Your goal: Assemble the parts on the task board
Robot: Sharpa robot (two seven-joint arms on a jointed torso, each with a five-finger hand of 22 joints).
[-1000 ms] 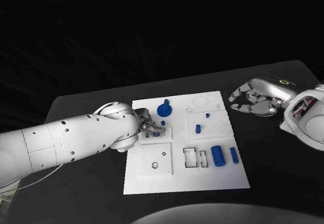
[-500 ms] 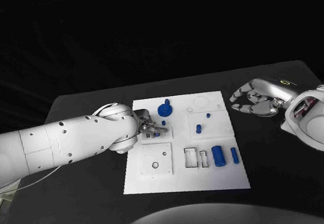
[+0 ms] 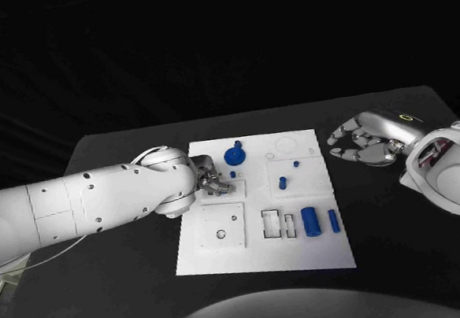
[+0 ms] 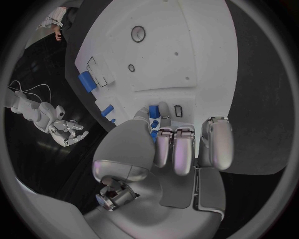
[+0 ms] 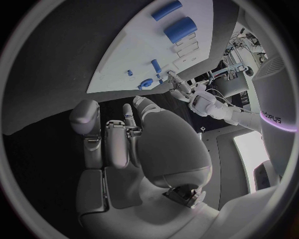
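We see the task board (image 3: 267, 249) lying flat in the middle of the black table (image 3: 128, 252). Our left hand (image 3: 212, 183) rests over the board's left edge, its fingers (image 4: 181, 149) closed around a small blue part (image 4: 153, 113) just above the white surface. Our right hand (image 3: 356, 142) hovers off the board's right side, well apart from it, fingers curled in on nothing. Two blue cylinders (image 3: 310, 221) lie near the board's lower right, and a round blue piece (image 3: 234, 156) sits near its top.
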